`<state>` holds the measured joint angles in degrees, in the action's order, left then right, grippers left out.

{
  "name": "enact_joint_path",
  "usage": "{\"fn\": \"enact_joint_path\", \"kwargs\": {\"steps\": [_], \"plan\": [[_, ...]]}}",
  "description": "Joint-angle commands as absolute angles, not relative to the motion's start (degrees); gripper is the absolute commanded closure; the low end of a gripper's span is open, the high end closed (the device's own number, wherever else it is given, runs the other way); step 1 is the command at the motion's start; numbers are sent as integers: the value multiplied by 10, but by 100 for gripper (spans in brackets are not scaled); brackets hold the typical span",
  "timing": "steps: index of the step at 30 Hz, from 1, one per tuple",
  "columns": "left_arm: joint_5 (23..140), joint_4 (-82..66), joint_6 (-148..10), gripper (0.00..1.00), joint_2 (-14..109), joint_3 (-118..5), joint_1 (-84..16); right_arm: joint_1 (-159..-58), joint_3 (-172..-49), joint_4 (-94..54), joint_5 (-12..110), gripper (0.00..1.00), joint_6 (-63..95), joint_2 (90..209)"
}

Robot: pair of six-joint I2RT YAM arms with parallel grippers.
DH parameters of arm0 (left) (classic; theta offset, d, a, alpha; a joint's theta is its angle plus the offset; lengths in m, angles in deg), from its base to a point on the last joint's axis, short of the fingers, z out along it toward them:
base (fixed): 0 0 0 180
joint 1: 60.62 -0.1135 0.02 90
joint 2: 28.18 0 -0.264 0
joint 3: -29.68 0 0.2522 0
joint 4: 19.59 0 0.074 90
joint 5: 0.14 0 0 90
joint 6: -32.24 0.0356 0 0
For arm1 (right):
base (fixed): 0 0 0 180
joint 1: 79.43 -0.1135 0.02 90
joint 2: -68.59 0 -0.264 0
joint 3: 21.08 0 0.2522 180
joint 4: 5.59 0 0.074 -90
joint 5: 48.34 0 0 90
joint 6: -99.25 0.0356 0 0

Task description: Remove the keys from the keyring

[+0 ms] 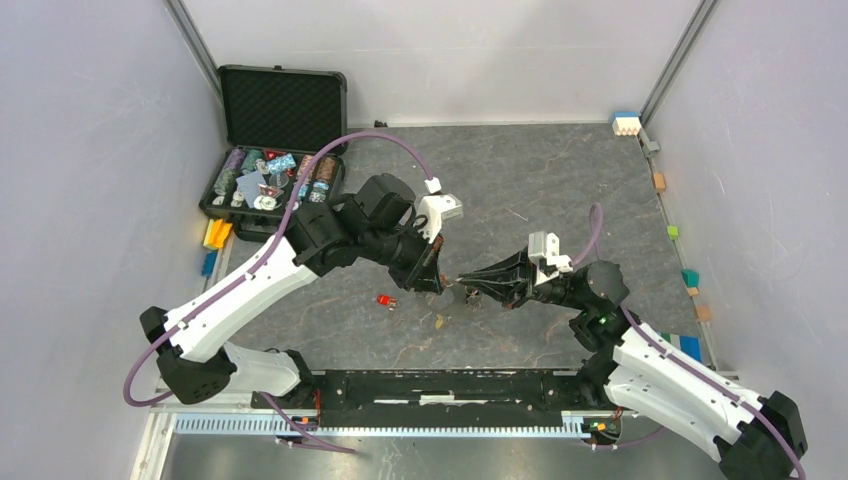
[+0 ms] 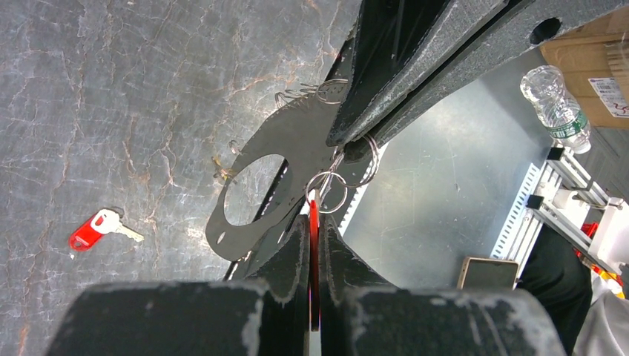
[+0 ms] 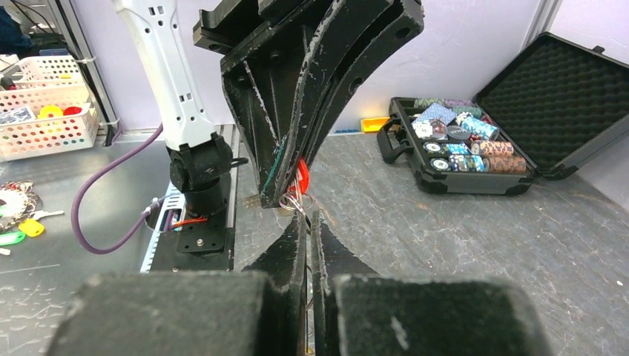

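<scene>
Where the red key (image 2: 314, 213) hangs by small silver rings (image 2: 327, 191) from the keyring (image 1: 470, 294), the assembly is held in mid-air between both arms. The left gripper (image 2: 313, 222) pinches the key's head flat. The right gripper (image 3: 308, 221) is clamped tight on a ring of the keyring. Best practice, in my judgement, is to brace with the right and wind the key along the ring's coil rather than tug it straight. A second red key (image 1: 385, 300) lies loose on the table (image 1: 560, 180) below.

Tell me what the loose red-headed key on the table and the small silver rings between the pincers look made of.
Loose red-headed key: head probably plastic, smooth and evenly red with a soft sheen; blade seemingly bare metal, pale silver. Small silver rings: likely steel wire, thin, polished, showing bright glints.
</scene>
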<state>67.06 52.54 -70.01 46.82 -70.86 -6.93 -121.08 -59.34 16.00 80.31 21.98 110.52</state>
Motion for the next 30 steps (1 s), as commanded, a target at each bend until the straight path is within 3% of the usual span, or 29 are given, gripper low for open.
{"fn": "enact_joint_path", "kwargs": {"steps": [1,30], "plan": [[695,532,-666,98,452,-720,-73,-1214,-595,191,824,100,210,1087],[756,542,-658,98,453,-749,-73,-1214,-593,133,868,100,164,1064]]}}
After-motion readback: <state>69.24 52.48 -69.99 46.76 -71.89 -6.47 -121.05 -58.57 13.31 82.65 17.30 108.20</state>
